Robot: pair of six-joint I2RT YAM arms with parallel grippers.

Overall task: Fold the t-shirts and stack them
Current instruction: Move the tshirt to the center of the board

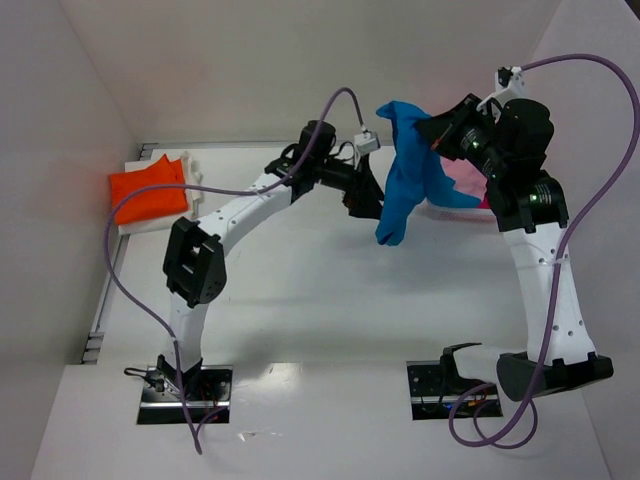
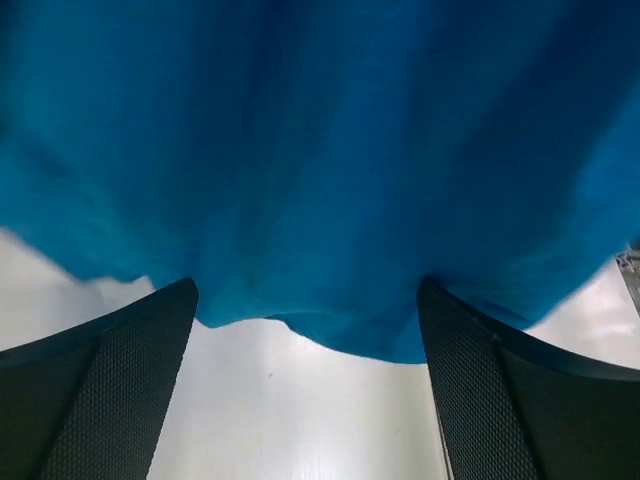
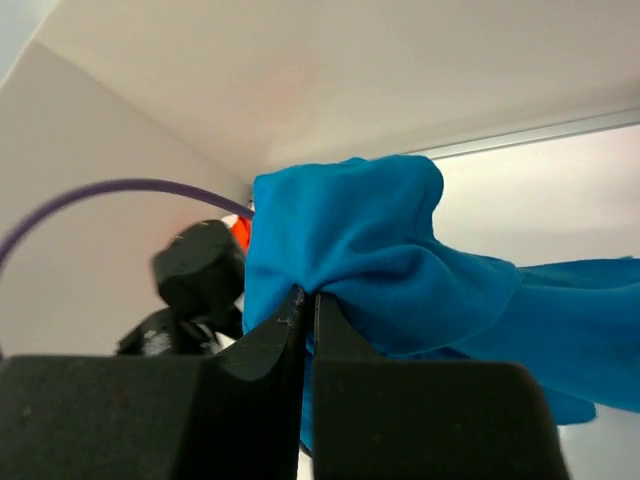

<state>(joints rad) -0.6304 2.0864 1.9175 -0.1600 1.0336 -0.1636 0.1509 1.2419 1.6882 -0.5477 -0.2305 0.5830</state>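
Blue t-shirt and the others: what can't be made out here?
- pink t-shirt: top view, mostly hidden behind the blue t-shirt and the right arm.
- blue t-shirt's outline: left wrist view, cut off by the top and side edges.
- left gripper: top view, its tips lost against the hanging cloth.

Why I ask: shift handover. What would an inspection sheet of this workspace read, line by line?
Surface: white table, glossy.
Job's things: blue t-shirt hangs in the air from the right gripper; orange t-shirt folded at far left; pink t-shirt partly hidden behind the blue one.
Clutter: something white under the orange t-shirt, cannot tell what.
Grippers: right jaws shut on the blue t-shirt; left gripper jaws open at its lower hem.
Cables: purple cables, one looping from each arm.
Surroundings: white walls.
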